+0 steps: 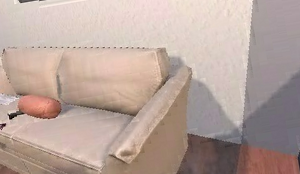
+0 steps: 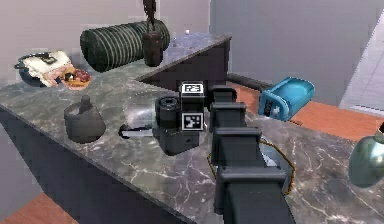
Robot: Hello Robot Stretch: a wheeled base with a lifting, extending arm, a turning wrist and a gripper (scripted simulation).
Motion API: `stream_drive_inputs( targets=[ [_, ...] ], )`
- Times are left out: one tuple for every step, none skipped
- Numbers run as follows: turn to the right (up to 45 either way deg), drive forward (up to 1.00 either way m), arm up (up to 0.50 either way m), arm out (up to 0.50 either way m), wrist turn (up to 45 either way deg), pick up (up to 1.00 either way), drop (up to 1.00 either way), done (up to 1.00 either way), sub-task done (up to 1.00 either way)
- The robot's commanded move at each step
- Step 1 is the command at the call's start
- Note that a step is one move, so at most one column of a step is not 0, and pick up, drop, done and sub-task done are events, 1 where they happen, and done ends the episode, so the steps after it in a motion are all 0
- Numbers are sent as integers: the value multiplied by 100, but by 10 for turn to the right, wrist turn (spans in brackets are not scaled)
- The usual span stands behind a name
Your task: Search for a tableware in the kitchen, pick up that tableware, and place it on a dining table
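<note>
"On the counter point(image 2: 120, 172), what lies nearest the end effector point(image 2: 130, 128)?" asks the student.

"A squat dark grey vessel point(image 2: 84, 120), standing upright. It lies toward the arm side view's left, the way the thin fingers point. A strip of marble seems to part the two."

"Is that the tableware?"

"Probably, judging by shape alone, though it is too small to name with certainty. A low dish point(image 2: 76, 79) with food stands farther out and farther left, near a dark ribbed cylinder point(image 2: 118, 45). It is well apart from the fingers and so the less likely target."

"Does the vessel have a long axis to line up with?"

"None marked. It is about as wide as it is tall, with a knob on top, so the approach probably turns on direction rather than wrist angle. The gap to close runs to the view's left, along the fingers and across the line of the arm point(image 2: 240, 150)."

"And the state of the end effector?"

"How wide the fingers stand cannot be told. A paler rounded form sits by its body, so whether anything is held cannot be told either."

"And the forward view?"

"A beige sofa point(image 1: 84, 126) against a wall, and no dining table there."
</note>
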Motion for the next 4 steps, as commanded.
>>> stream_drive_inputs(
  targets=[
    [0,0,0,0,-450,0,0,0,0],
    [0,0,0,0,-450,0,0,0,0],
    [0,0,0,0,-90,0,0,0,0],
    [0,0,0,-16,0,0,0,0,0]
  ],
)
